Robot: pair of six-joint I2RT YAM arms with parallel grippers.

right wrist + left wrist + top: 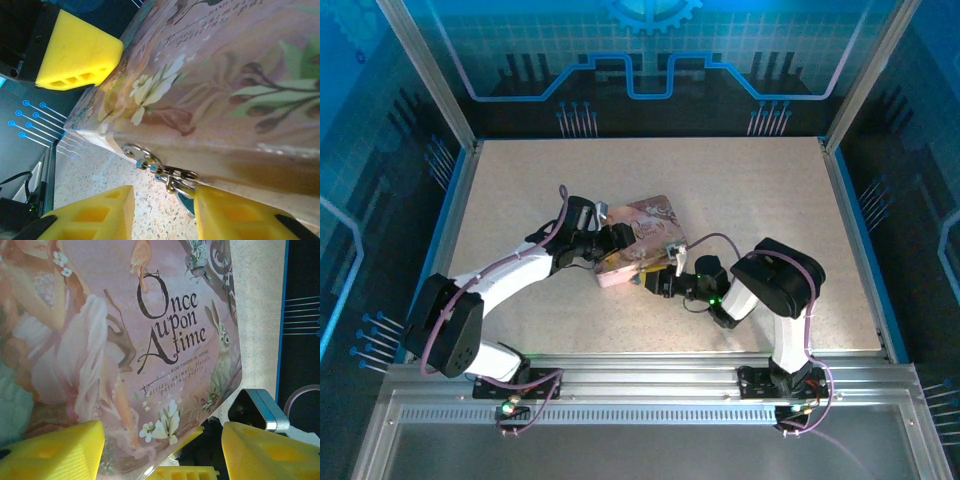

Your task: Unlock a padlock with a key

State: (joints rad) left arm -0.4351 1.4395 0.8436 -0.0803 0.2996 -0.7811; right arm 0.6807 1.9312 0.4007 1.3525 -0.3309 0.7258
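Loops of thin silvery metal (pixel 175 177) hang from a hasp (pixel 134 151) on the near edge of the pink tin (pixel 225 75). They are probably the padlock's shackle, though its teal body is too small to tell. The right gripper (pixel 165 215) is parted just beneath them, grasping nothing. The left gripper (pixel 162 450), spread wide, straddles the tin's left corner. The step looks like approaching the lock, and the next move calls for a key, unseen so far.

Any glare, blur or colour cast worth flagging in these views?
Top external: blue cast overall, tin small but clear. Left wrist: its printed lettering is sharp, left claw blurred. Right wrist: tin soft, sheen along its edge; metal clasp sharper.
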